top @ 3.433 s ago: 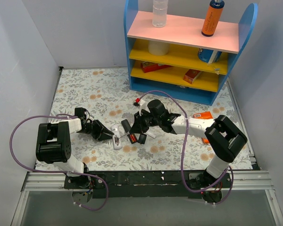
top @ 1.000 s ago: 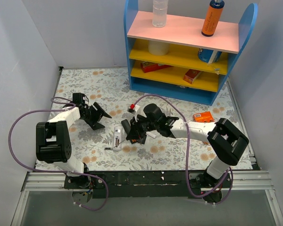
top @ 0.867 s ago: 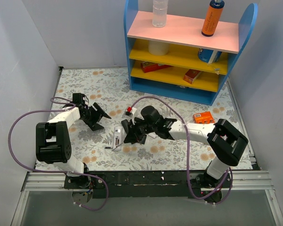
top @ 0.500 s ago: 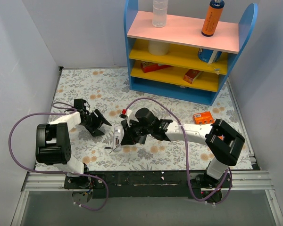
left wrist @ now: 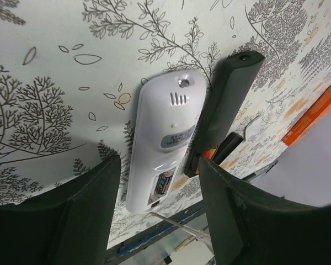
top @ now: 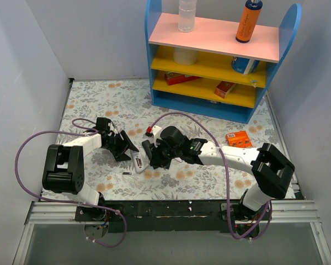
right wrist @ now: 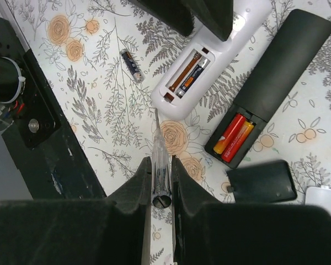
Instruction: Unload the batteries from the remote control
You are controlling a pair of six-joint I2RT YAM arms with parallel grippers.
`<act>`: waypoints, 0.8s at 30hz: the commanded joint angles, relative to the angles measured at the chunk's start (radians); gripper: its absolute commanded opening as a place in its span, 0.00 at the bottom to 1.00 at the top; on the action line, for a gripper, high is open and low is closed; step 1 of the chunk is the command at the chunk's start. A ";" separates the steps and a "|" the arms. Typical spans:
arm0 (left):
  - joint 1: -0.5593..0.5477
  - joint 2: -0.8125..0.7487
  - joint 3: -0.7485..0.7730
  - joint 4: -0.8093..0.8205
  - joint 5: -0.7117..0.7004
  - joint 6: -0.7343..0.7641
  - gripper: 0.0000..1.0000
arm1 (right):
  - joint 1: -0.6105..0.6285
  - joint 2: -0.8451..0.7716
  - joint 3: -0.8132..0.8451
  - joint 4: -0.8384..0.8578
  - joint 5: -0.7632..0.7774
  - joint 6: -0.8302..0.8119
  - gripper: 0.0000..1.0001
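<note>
Bench (right wrist: 88,83), mid-area; both arms over the two remotes.

Remote control (right wrist: 287,61): black bar lying flat on the bench, just right of a white remote (right wrist: 220,55), roughly parallel to it, a narrow gap between them; its compartment is uncovered at the near end; the batteries (right wrist: 234,135), two, red-orange, sit side by side inside it, not out yet; the back cover (right wrist: 262,187) lies flat on the bench just right of that open end, apart from the remote.

Right gripper (right wrist: 161,163): closed on a thin clear stick (right wrist: 160,141), held between the fingers lengthwise; its pointed tip lies close beside the white remote's near end, and I cannot tell if it touches; it is not touching the black remote.

Left gripper (left wrist: 157,182): jaws apart, one finger on each side of the white remote, gaps visible on both sides; holding nothing.

White remote: compartment also uncovered, a cell showing in it; a loose dark battery (right wrist: 131,65) lies on the bench left of it.
</note>
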 commanded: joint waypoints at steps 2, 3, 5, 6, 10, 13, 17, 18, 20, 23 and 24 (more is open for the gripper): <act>-0.017 -0.050 -0.033 0.011 -0.012 -0.008 0.57 | -0.005 -0.080 0.014 -0.028 0.102 -0.021 0.01; -0.018 -0.056 -0.036 0.010 -0.015 -0.008 0.57 | -0.005 -0.083 0.021 -0.046 0.107 -0.024 0.01; -0.018 -0.071 -0.032 0.002 -0.026 -0.012 0.56 | -0.005 -0.088 0.049 -0.065 0.113 -0.037 0.01; -0.018 -0.076 -0.029 0.000 -0.033 -0.014 0.56 | -0.003 -0.088 0.060 -0.078 0.118 -0.041 0.01; -0.018 -0.073 0.023 -0.044 -0.096 -0.015 0.54 | -0.005 -0.073 0.125 -0.115 0.151 -0.069 0.01; -0.018 -0.073 0.088 -0.079 -0.136 -0.003 0.54 | -0.005 -0.057 0.159 -0.122 0.171 -0.093 0.01; -0.016 -0.038 0.193 -0.116 -0.164 0.002 0.56 | -0.005 -0.045 0.153 -0.093 0.164 -0.092 0.01; -0.016 -0.029 0.209 -0.113 -0.155 -0.003 0.56 | -0.002 -0.040 0.153 -0.085 0.141 -0.089 0.01; -0.016 0.013 0.249 -0.102 -0.120 -0.008 0.56 | 0.003 -0.019 0.162 -0.097 0.138 -0.084 0.01; -0.016 0.068 0.295 -0.087 -0.093 0.012 0.56 | 0.010 -0.011 0.155 -0.105 0.138 -0.075 0.01; -0.016 0.082 0.309 -0.089 -0.098 0.023 0.56 | 0.009 -0.014 0.143 -0.097 0.113 -0.070 0.01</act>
